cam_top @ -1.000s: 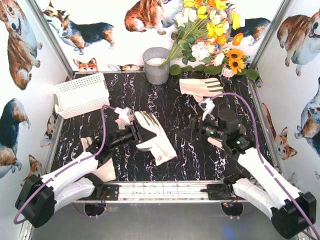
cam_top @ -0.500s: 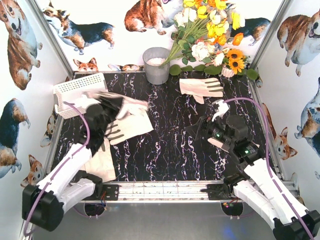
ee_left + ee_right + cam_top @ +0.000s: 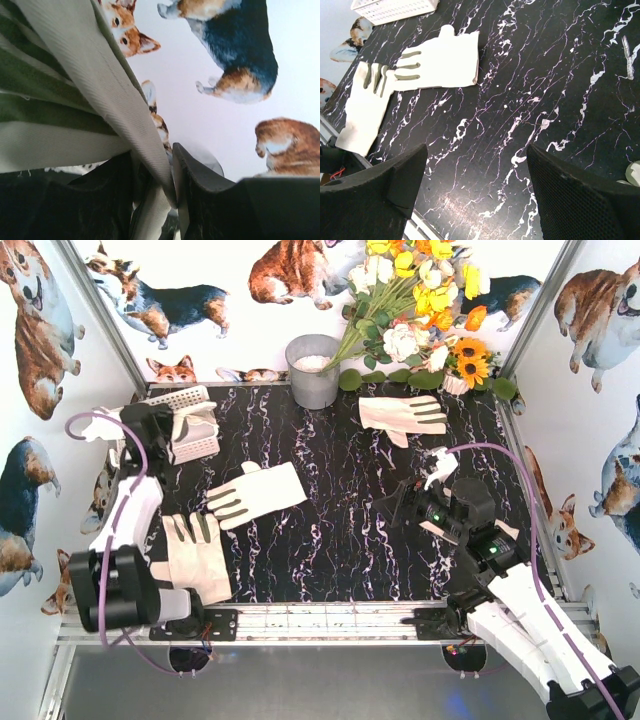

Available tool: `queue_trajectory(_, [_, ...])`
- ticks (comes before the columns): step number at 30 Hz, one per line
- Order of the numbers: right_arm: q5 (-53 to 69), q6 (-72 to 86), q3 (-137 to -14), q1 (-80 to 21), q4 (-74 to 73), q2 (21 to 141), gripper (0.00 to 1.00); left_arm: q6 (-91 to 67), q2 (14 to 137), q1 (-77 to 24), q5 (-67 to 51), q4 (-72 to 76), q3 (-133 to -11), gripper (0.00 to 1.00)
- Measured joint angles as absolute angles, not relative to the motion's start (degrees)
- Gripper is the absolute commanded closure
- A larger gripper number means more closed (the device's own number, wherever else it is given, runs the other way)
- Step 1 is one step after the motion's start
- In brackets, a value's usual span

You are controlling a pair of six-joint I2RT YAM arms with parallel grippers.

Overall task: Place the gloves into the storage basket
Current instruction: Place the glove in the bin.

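My left gripper (image 3: 185, 426) is over the white lattice storage basket (image 3: 160, 400) at the far left and is shut on a cream glove (image 3: 203, 424). In the left wrist view the jaws (image 3: 152, 156) pinch the glove's fabric (image 3: 100, 95). A second glove (image 3: 256, 494) lies flat on the black marble table, left of centre; it also shows in the right wrist view (image 3: 442, 62). A third glove (image 3: 195, 558) lies near the front left (image 3: 365, 110). Another glove (image 3: 403, 415) lies at the back right. My right gripper (image 3: 393, 502) is open and empty above bare table (image 3: 476, 150).
A grey metal bucket (image 3: 313, 370) stands at the back centre, with a bunch of artificial flowers (image 3: 420, 310) to its right. Corgi-print walls enclose the table on three sides. A metal rail (image 3: 330, 622) runs along the near edge. The basket's edge shows in the right wrist view (image 3: 395, 7).
My left arm swung from the table's middle far left and back, to over the basket, carrying a glove. One glove now lies on the table left of centre. My right arm shifted slightly.
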State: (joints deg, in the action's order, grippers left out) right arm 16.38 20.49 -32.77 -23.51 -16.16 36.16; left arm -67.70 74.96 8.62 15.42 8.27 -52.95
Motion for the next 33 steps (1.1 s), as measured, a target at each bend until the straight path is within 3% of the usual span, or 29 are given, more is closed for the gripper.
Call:
queue_trajectory(17, [16.23,20.05,-31.53,-23.51,-16.19,37.17,0.18,-62.76,99.98,19.07,4.97,7.38,-72.34,1.00])
queue_trajectory(33, [16.58,19.77,-31.53,-23.51,-15.84,40.29,0.18,-66.92,110.61,20.82,-0.91,11.03,-73.49,1.00])
